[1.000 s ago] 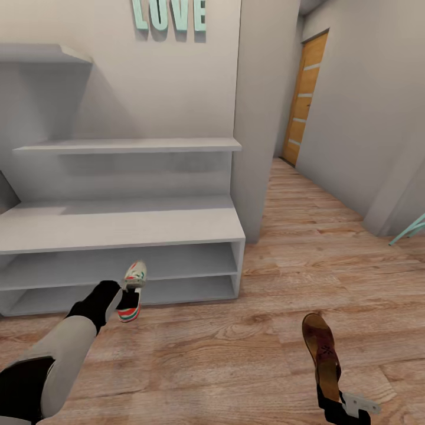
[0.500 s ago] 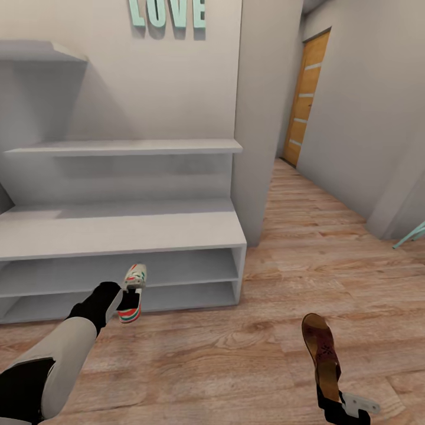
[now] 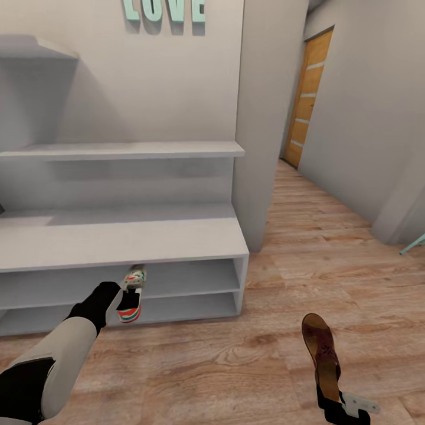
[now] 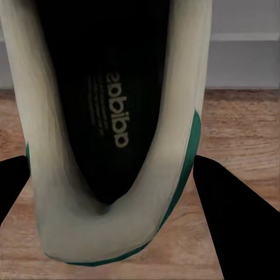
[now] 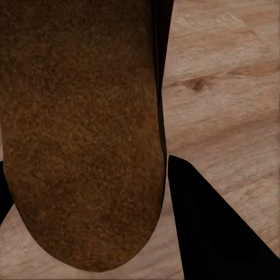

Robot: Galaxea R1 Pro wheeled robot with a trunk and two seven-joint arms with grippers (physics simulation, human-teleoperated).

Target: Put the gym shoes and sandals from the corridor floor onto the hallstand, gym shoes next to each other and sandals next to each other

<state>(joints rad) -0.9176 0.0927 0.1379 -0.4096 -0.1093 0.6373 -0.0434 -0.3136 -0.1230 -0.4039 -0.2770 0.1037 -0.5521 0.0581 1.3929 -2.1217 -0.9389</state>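
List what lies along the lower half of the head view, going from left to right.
Left arm → gym shoe held in the left end effector, in front of the hallstand → bare corridor floor → brown sandal held in the right end effector.

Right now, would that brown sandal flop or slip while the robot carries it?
The sandal looks thin and flat, so probably light. It sticks straight out from the right pincer without drooping, so likely fairly stiff. Held only at one end, it might swing or slip.
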